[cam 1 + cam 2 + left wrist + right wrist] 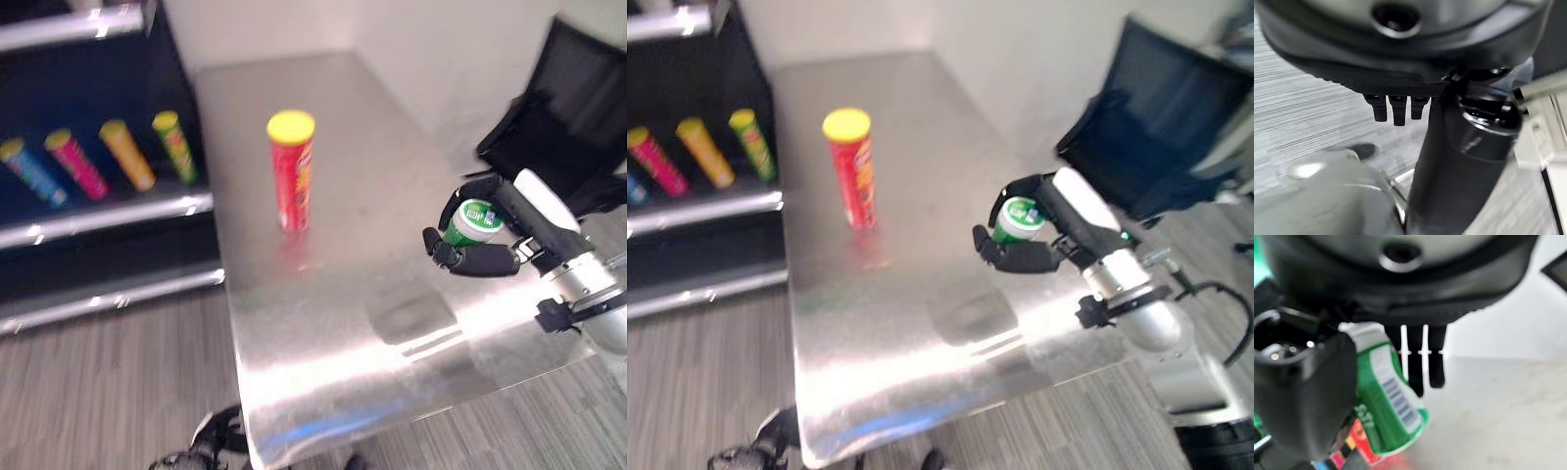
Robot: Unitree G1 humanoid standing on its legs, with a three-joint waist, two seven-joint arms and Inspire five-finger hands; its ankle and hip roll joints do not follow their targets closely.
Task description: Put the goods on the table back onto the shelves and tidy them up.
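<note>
Seen from the head: right hand (487,245) raised over the right part of the steel table (323,323), fingers and thumb curled round a green can (472,221), white-and-green top turned toward the camera, can clear of the tabletop. Seen from the right wrist and not from the head: the can's side (1388,396) with a white panel and a barcode, thumb (1308,396) pressed against it, straight-looking fingers (1422,362) behind it; white lettering on the green too blurred to read. Standing upright near the table's middle, well apart from the hand: 1 red tube with a yellow lid (291,171), print not legible. On the dark shelf (108,220) left of the table: 4 tubes standing upright in a row, blue (31,171), pink (74,164), orange (127,155), green (175,147). Black chair (558,108) beyond the table's right edge. Left hand (1396,105) seen from its own wrist above grey floor, fingers spread nearly fully open, holding nothing.
</note>
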